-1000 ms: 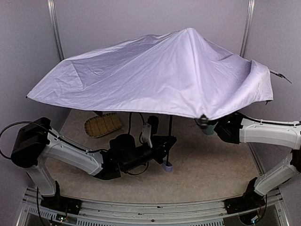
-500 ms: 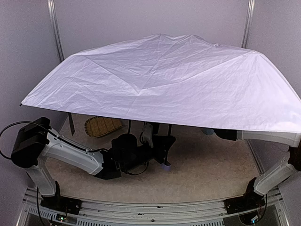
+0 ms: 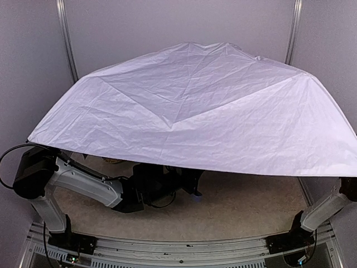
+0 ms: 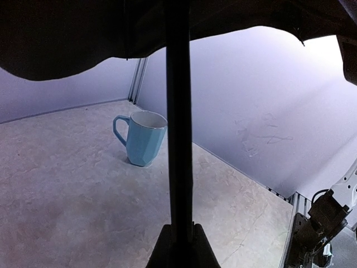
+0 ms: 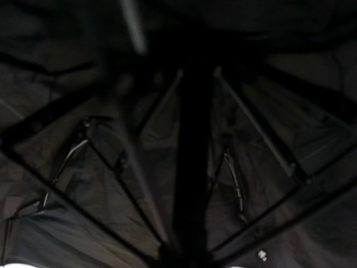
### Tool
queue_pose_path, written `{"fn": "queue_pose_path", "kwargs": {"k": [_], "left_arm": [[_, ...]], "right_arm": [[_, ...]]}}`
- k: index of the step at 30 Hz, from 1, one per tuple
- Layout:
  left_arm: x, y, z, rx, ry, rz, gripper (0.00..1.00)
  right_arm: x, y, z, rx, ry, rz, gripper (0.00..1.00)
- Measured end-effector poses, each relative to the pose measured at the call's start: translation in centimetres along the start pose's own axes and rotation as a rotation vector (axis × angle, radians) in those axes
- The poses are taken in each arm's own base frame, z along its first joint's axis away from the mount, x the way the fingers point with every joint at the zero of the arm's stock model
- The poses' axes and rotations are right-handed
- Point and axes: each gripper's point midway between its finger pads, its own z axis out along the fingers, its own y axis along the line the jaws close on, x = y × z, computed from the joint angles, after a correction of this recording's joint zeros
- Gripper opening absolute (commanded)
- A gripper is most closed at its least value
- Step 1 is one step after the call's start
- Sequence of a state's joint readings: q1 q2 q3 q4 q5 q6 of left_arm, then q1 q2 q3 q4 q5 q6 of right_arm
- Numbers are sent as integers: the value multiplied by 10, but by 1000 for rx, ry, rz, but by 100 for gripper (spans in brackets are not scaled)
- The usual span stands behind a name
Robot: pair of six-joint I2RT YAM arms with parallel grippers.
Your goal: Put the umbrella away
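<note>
1. Canopy of the umbrella [image 3: 189, 106], top view: now fully spread over the table [image 3: 240, 206], vs. earlier frame where its right side is crumpled. Imo folding must restart.
2. Left wrist: left gripper [image 4: 178, 248] pinches the black shaft [image 4: 178, 111]; blue mug [image 4: 142, 137] stands beyond, apart.
3. Right wrist: only dark ribs [image 5: 251, 128] from below; right gripper fingers, cannot tell.

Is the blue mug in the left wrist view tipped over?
No, the blue mug stands upright on the table, its opening facing up.
</note>
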State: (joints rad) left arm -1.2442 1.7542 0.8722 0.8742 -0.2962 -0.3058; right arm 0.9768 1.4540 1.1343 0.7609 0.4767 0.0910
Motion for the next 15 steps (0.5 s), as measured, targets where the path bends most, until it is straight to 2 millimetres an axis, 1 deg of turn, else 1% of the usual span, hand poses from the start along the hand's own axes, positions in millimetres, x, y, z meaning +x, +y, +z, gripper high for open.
{"fn": "queue_pose_path", "kwargs": {"k": [3, 6, 10, 12, 15], "left_arm": [[-2, -2, 0, 6, -9, -2, 0], [-4, 5, -8, 27, -14, -8, 0], [-8, 23, -32, 54, 1, 31, 0], [-8, 25, -38, 59, 13, 64, 0], [-9, 23, -49, 82, 21, 95, 0]], "right_arm": [[-2, 4, 0, -11, 0, 16, 4], [1, 14, 2, -64, 35, 22, 2], [9, 43, 0, -223, 109, 62, 1], [9, 59, -6, -306, 128, 77, 1], [8, 78, -15, -403, 141, 82, 3]]}}
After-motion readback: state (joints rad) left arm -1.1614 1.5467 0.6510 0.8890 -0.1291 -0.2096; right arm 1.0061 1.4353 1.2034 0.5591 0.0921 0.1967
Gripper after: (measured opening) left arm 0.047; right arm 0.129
